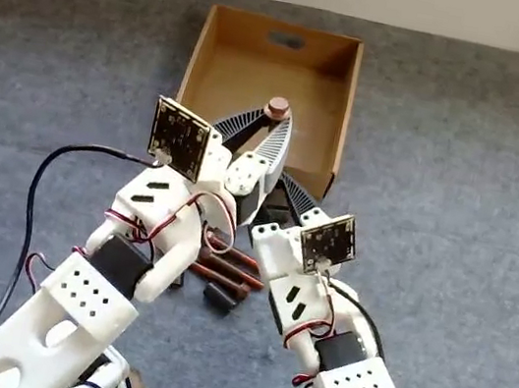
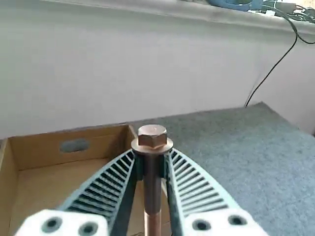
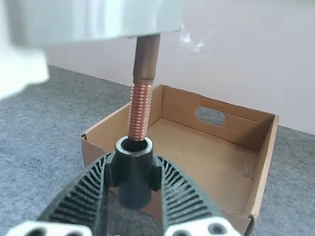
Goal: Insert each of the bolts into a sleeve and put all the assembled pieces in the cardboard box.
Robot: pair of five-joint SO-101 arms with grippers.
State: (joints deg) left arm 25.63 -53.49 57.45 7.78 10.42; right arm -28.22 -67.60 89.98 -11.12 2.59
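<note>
Grey carpeted table (image 1: 468,199), open cardboard box (image 1: 256,36), loose bolts (image 1: 227,266), black sleeve (image 1: 220,299)

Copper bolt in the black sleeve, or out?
Barely in: the copper hex-head bolt has its threaded tip at the black cylindrical sleeve mouth; nearly all thread shows above.

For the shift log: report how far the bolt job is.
Done: nothing visible in the box. In hand: left tool grips a bolt, its thread at the mouth of the sleeve in the right tool. Remaining: finish it, box it, then the spare bolts on the table.
</note>
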